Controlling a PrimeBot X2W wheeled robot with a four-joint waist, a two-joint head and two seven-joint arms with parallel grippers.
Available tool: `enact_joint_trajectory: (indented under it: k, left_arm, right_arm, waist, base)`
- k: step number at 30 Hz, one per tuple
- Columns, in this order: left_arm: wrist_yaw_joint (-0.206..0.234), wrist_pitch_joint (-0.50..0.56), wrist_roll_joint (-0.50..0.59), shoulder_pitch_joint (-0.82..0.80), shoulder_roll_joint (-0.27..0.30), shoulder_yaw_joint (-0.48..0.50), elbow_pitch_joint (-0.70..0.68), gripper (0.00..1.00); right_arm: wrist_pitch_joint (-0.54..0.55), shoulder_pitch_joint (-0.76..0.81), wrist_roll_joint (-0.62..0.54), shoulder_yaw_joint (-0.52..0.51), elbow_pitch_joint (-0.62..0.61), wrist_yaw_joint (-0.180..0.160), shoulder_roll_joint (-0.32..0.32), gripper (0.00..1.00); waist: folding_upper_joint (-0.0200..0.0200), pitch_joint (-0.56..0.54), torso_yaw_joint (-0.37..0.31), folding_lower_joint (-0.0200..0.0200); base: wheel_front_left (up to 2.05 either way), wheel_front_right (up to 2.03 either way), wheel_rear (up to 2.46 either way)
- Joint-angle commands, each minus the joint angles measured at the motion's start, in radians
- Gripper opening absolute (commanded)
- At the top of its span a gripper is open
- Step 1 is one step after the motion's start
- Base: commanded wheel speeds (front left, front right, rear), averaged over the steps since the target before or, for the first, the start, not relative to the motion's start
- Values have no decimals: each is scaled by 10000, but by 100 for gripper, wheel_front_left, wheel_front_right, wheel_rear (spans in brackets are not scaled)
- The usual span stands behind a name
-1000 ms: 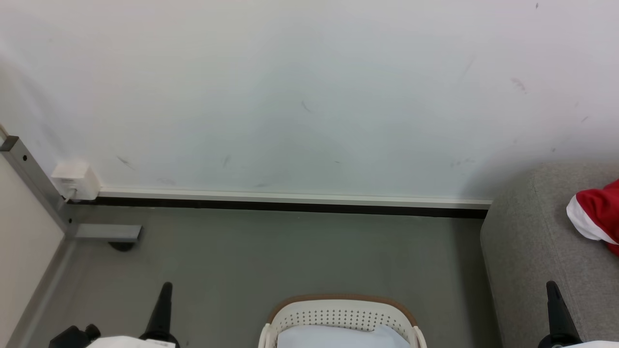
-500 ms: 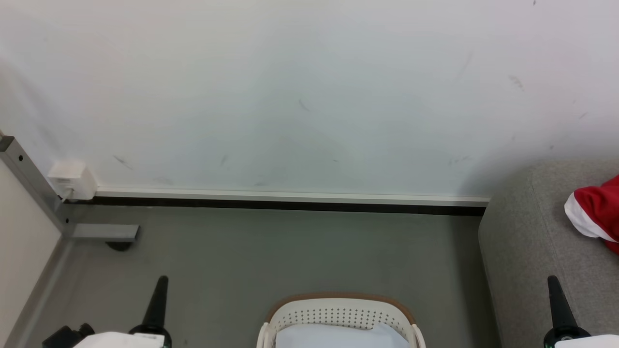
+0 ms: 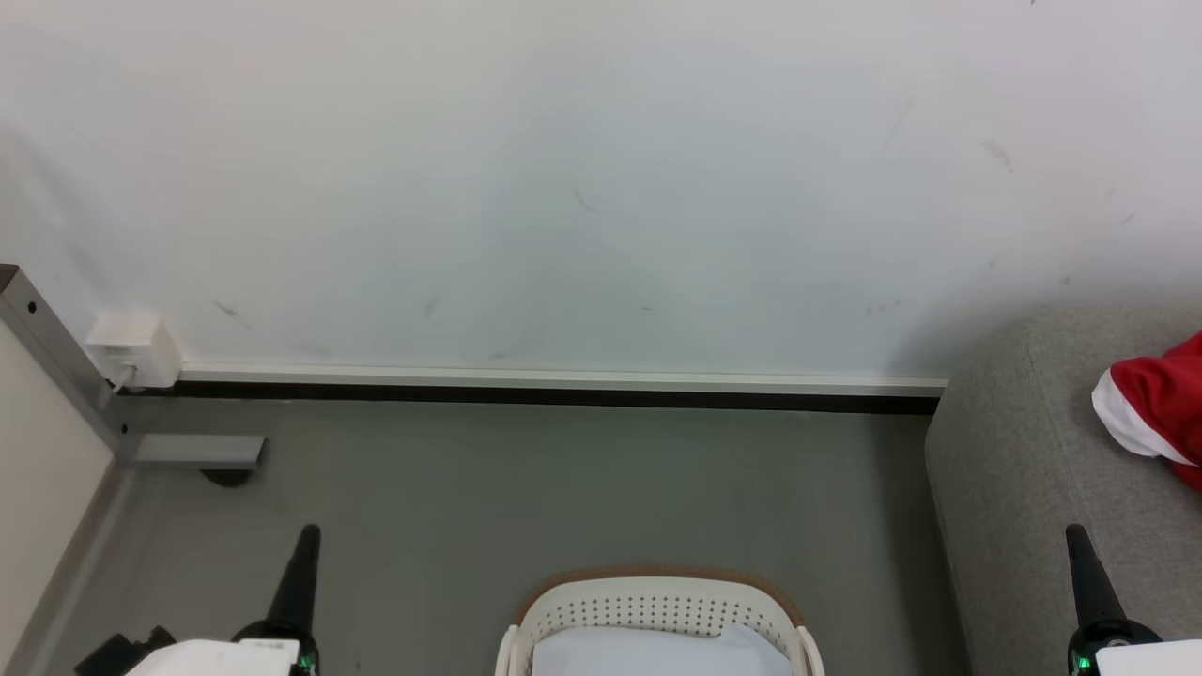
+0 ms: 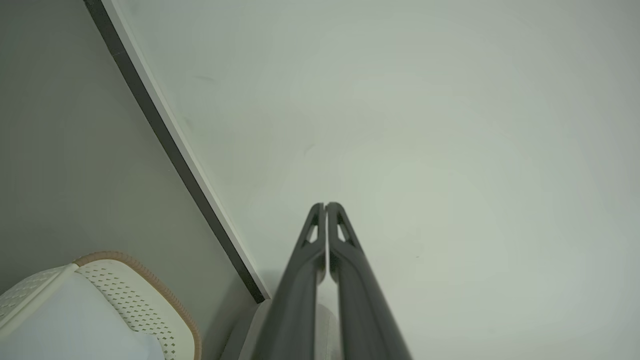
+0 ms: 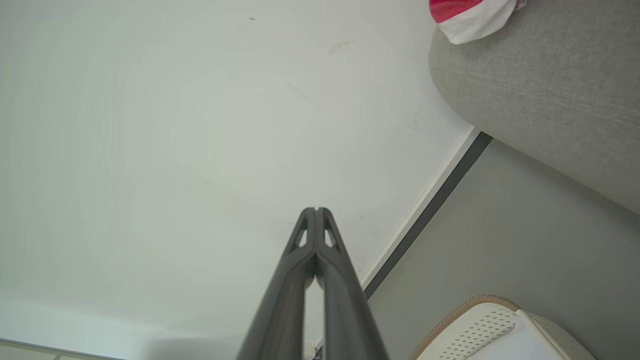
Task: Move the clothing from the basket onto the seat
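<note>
Clothing [image 3: 1150,408] rests on the seat [image 3: 1014,469], out of the basket [image 3: 657,575]; our left claw [image 3: 308,540] and right claw [image 3: 1073,537] are pressed together, task seemingly done.

No writing, label, brand, number or sign can be read in any view. The small white box [image 3: 131,349] on the wall at nine o'clock in the head view is too small and too blurred to show whether it carries any print.
</note>
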Motion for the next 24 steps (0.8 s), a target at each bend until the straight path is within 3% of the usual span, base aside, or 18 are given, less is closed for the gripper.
enact_joint_trajectory:
  k: [1,24]
  left_arm:
    - [-66,70,-328,-179,-3,96,-93,0]
    - [-149,520,-1872,-280,-78,392,-168,0]
  right_arm:
    - [82,-198,306,-48,-16,-17,-16,0]
    - [520,-436,2008,-179,28,-21,-2,0]
  waist:
    - [0,7,-8,0]
    - [0,88,-109,-1]
  base:
    - [0,0,0]
    - [0,0,0]
